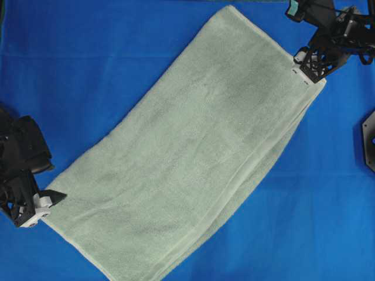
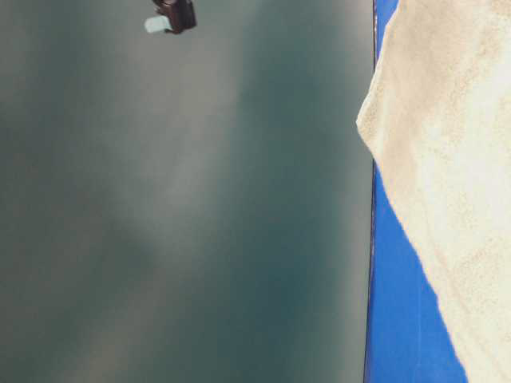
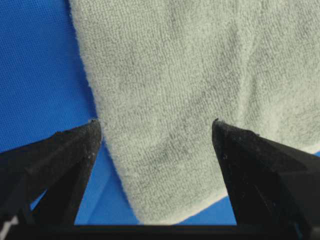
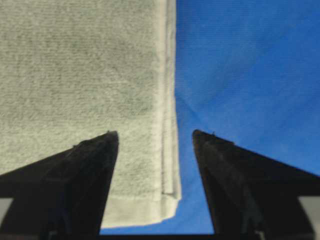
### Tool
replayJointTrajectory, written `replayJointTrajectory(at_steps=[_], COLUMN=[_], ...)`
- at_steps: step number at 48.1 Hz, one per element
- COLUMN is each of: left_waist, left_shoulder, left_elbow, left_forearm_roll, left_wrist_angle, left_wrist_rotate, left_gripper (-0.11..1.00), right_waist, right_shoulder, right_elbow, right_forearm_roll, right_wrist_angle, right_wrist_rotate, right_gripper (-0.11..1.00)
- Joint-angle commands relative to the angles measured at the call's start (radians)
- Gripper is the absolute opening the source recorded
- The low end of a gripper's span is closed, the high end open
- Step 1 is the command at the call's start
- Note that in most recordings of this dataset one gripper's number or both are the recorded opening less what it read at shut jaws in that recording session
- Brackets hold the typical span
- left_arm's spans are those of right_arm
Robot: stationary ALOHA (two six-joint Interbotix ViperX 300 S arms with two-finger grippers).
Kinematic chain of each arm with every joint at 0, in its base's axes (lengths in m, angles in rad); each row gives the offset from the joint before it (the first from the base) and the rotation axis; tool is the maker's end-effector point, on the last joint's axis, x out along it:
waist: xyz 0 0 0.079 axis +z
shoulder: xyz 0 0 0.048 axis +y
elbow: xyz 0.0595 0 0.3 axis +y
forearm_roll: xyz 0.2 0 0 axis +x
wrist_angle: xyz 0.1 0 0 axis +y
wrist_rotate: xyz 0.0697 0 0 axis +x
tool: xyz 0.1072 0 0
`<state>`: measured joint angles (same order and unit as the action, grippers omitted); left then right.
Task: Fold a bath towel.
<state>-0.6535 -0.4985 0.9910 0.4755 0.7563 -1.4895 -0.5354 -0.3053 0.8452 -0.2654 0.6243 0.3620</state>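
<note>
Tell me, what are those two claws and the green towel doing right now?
Left claw open, at towel's lower-left corner. Right claw open, at upper-right corner. Bath towel lies flat, doubled over, on blue table. Nothing in the way.

1. A table [image 1: 88,70] covered in bright blue cloth carries everything.
2. The bath towel [image 1: 193,152] lies flat on it, folded double, running diagonally from the table's far right to its near left.
3. Blue cloth shows on both long sides of the towel.
4. A black object [image 1: 369,140], cut off by the view's edge, is to the towel's right.
</note>
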Motion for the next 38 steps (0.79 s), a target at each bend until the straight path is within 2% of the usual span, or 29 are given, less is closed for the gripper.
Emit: replayJointTrajectory(at_steps=[1,15,32,36,38], left_waist=[0.003,0.002,0.002,0.002,0.003], left_shoulder=[0.005,0.006,0.006,0.006,0.006], left_elbow=[-0.02,-0.018,-0.018,-0.018,-0.018], left_forearm_roll=[0.006,0.006,0.006,0.006,0.006], left_wrist_angle=[-0.008,-0.006,-0.003,-0.003,-0.003], left_wrist_rotate=[-0.002,-0.002,-0.003,-0.003,-0.005], left_gripper=[0.85,0.85,0.85,0.85,0.85], right_waist=[-0.005,-0.043,-0.067,-0.063,-0.06], right_shoulder=[0.032,0.207,0.227,0.227,0.227], right_elbow=[-0.005,0.031,0.089,0.097,0.1], right_forearm_roll=[0.002,0.002,0.005,0.012,0.018], right_wrist_angle=[-0.028,-0.149,-0.21,-0.224,-0.232], right_wrist_rotate=[-0.005,-0.011,-0.002,-0.002,0.0], right_gripper=[0.62,0.62,0.6,0.56,0.5])
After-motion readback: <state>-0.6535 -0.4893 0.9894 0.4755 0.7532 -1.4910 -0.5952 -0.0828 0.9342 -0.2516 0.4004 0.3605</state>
